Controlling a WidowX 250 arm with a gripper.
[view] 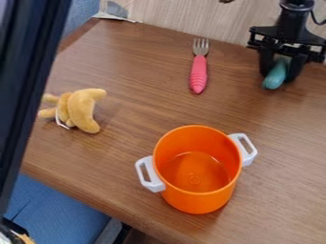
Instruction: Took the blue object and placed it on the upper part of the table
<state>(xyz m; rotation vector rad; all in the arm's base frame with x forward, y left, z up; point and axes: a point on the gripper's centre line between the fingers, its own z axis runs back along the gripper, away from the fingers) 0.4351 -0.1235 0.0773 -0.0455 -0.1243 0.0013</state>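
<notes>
- Nearest the camera, down the view's left edge: a black post (30,76); past it, on the desk (115,157), an orange pot (200,202), upright and well apart from the arm.
- At the view's upper right: the pincer (280,72), hanging down, apparently closed on the turquoise elongated toy (276,76), with a finger at either side.
- Key relation: toy directly between the fingers, not off to one side; long axis slanting from the upper right, up inside the pincer, to the lower left, rounded end jutting out toward the camera.
- Underside contact with the desk: impossible to tell.
- Already over the desk's upper part, so probably little sideways travel needed; likely only a straight lowering, if required, then release and lift.
- Possible trouble: a roll on letting go, given the rounded shape.
- Toward the view's left, well apart: a pink-handled fork (198,71) and, farther over, a tan plush toy (81,108).
</notes>
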